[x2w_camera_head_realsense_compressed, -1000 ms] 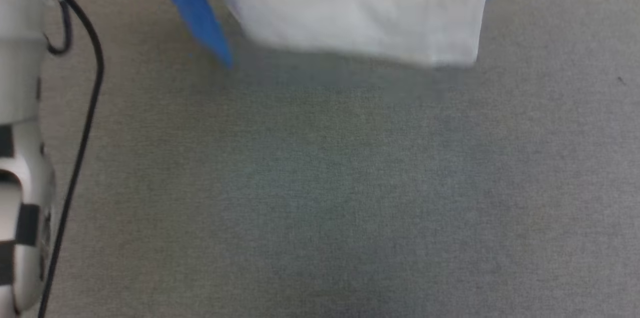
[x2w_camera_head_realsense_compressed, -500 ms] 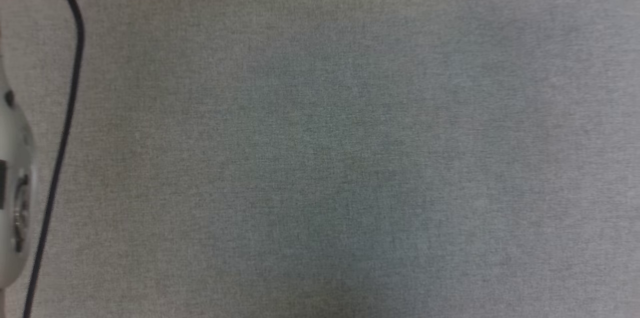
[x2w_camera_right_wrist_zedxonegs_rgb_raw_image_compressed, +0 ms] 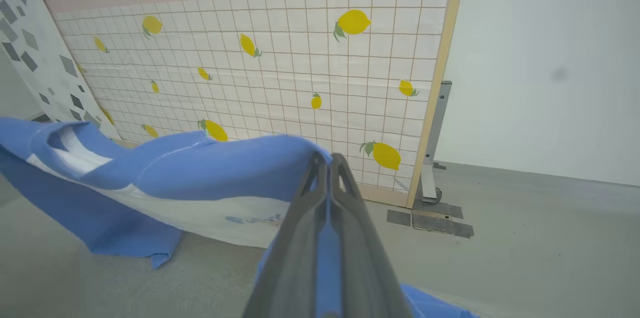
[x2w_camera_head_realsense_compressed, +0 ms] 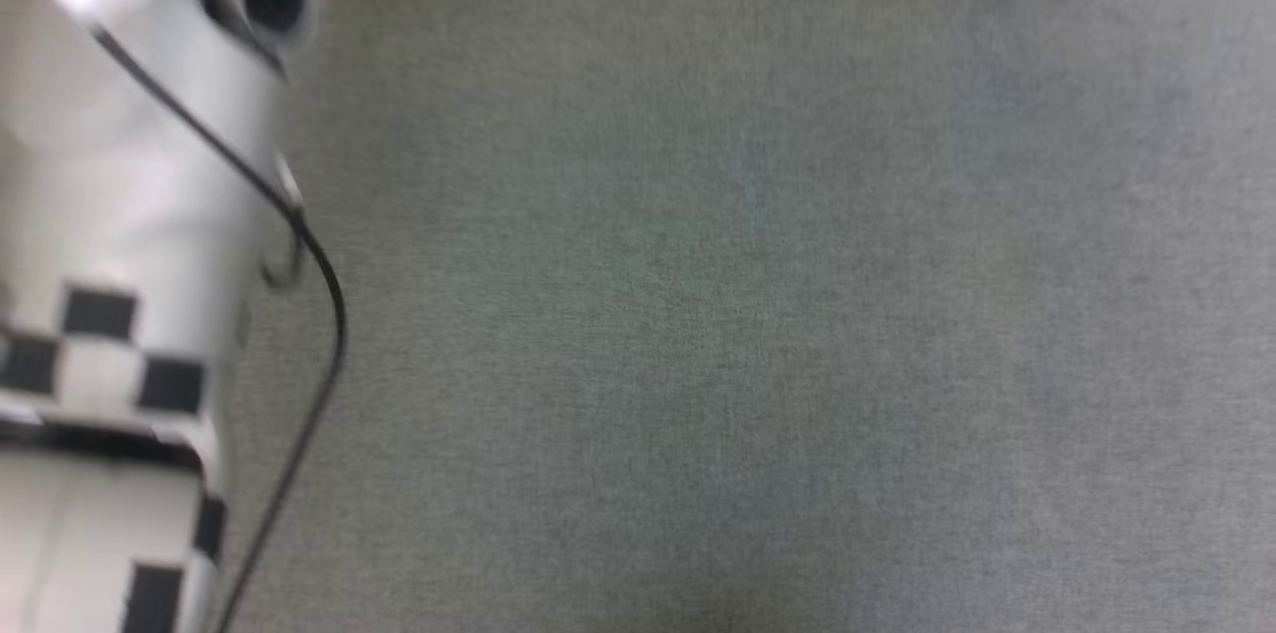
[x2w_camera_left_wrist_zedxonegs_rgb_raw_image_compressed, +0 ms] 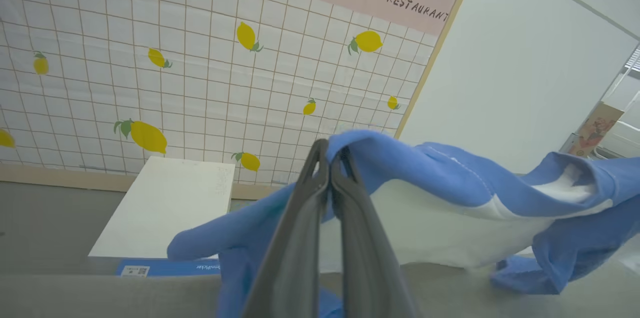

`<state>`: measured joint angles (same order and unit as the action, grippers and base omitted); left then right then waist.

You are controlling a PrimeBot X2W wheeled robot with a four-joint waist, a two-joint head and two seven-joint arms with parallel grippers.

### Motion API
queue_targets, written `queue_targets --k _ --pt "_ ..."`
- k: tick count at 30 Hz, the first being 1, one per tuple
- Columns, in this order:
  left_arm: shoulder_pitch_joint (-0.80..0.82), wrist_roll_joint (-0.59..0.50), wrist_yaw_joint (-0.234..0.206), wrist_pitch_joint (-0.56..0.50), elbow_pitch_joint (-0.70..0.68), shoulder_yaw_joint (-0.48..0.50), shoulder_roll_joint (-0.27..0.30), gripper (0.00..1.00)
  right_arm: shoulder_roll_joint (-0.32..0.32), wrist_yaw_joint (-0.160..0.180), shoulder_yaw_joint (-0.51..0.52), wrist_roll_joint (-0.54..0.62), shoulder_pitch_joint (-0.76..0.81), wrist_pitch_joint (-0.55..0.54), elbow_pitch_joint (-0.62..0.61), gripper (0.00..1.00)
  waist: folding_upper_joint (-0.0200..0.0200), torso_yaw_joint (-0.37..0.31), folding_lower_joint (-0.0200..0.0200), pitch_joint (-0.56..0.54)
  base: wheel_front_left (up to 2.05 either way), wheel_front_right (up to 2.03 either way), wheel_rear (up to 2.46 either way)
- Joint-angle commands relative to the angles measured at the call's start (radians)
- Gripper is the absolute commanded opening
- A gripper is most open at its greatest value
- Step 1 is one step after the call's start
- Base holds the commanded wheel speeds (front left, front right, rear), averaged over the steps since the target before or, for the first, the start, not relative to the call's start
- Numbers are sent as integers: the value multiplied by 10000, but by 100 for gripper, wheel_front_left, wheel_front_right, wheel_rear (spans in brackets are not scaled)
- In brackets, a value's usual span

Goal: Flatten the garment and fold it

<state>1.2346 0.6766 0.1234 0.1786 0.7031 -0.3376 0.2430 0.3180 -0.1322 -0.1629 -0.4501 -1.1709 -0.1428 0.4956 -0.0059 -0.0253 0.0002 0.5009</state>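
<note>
Garment [x2w_camera_left_wrist_zedxonegs_rgb_raw_image_compressed: 440, 223] white body, bright blue sleeves and collar, faint blue print on the white; left gripper [x2w_camera_left_wrist_zedxonegs_rgb_raw_image_compressed: 330, 157] and right gripper [x2w_camera_right_wrist_zedxonegs_rgb_raw_image_compressed: 327, 160] dark grey. Backdrop [x2w_camera_right_wrist_zedxonegs_rgb_raw_image_compressed: 280, 57] white with thin brown grid, yellow lemons with green leaves, pink band on top with black RESTAURANT lettering; side panel [x2w_camera_right_wrist_zedxonegs_rgb_raw_image_compressed: 45, 57] white with grey diamonds. Box [x2w_camera_left_wrist_zedxonegs_rgb_raw_image_compressed: 165, 203] white top, blue side; tabletop [x2w_camera_head_realsense_compressed: 758, 314] grey-green weave; forearm [x2w_camera_head_realsense_compressed: 130, 164] pale with black-and-white checks, black cable [x2w_camera_head_realsense_compressed: 342, 324].

garment [x2w_camera_left_wrist_zedxonegs_rgb_raw_image_compressed: 450, 218] cut off rt edge; forearm [x2w_camera_head_realsense_compressed: 120, 214] blurred.

Showed soft matt cloth in the garment [x2w_camera_left_wrist_zedxonegs_rgb_raw_image_compressed: 450, 218], a rough woven grey covering on the desk [x2w_camera_head_realsense_compressed: 758, 314], smooth matt card on the white box [x2w_camera_left_wrist_zedxonegs_rgb_raw_image_compressed: 165, 203].
</note>
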Motion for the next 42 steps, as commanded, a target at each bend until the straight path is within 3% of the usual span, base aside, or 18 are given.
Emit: queue_targets --k 1,7,13,21,34,42 --pt "-762 186 58 70 -226 -156 -8 0 152 15 -58 -311 748 154 -271 0 59 264 -2 -1326 0 0 0" --pt "-4139 1093 69 74 -1664 -826 258 0 361 15 357 -1284 4335 460 -1319 0 59 359 -2 -2907 0 0 0" --pt "-7519 1879 29 -301 -2972 -1121 549 0 -81 15 1281 -1349 7849 463 -2369 0 59 261 -2 -3913 0 0 0" --pt "-10388 2083 -692 -978 -4287 -1616 1052 0 -786 15 2300 -580 10946 -126 -3423 0 59 163 -2 -4716 0 0 0" --pt "-12532 1248 -2449 -3632 -5179 -2981 2513 0 -826 15 2493 438 14019 -2472 -4639 0 59 262 -2 -5295 0 0 0" --pt "-12569 1186 -2639 -4328 -4950 -3417 2416 0 -662 15 1786 1201 14210 -3694 -4747 0 59 245 -2 -5292 0 0 0"
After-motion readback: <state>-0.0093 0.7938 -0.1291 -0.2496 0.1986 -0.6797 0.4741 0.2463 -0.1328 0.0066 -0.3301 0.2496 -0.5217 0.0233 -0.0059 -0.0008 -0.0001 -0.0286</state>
